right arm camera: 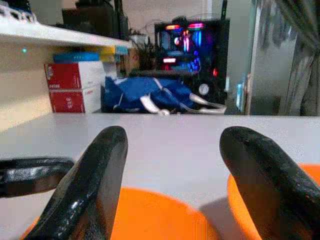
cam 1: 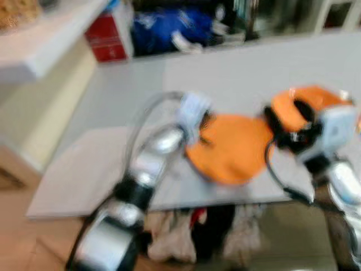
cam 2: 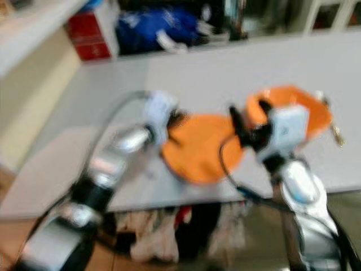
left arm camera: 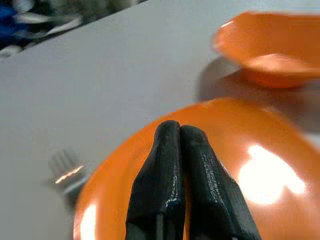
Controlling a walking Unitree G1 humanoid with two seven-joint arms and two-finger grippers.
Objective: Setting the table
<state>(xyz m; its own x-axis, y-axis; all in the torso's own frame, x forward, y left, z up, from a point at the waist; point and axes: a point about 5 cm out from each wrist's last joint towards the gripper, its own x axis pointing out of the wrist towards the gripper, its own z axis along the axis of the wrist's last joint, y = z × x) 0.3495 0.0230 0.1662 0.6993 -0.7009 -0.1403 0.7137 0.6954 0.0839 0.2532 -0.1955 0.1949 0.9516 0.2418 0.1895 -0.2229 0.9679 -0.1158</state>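
An orange plate [cam 1: 234, 149] lies on the white table [cam 1: 113, 164] near its front edge. An orange bowl [cam 2: 307, 107] stands just to its right, partly hidden by my right wrist. My left gripper [left arm camera: 179, 131] is shut, its tips pressed together low over the plate's left part [cam 1: 207, 121], with nothing seen between them. My right gripper [right arm camera: 172, 135] is open and hovers between the plate and the bowl [cam 1: 285, 127]. In the left wrist view a metal fork [left arm camera: 67, 172] lies on the table beside the plate's rim. The eye views are blurred.
At the table's far edge sit red boxes [cam 1: 107, 36] and a blue bag [cam 1: 169, 28]. A white shelf [cam 1: 39, 39] juts out at the left. Clothes [cam 1: 192, 231] hang below the table's front edge. A lit computer [right arm camera: 187, 35] stands further back.
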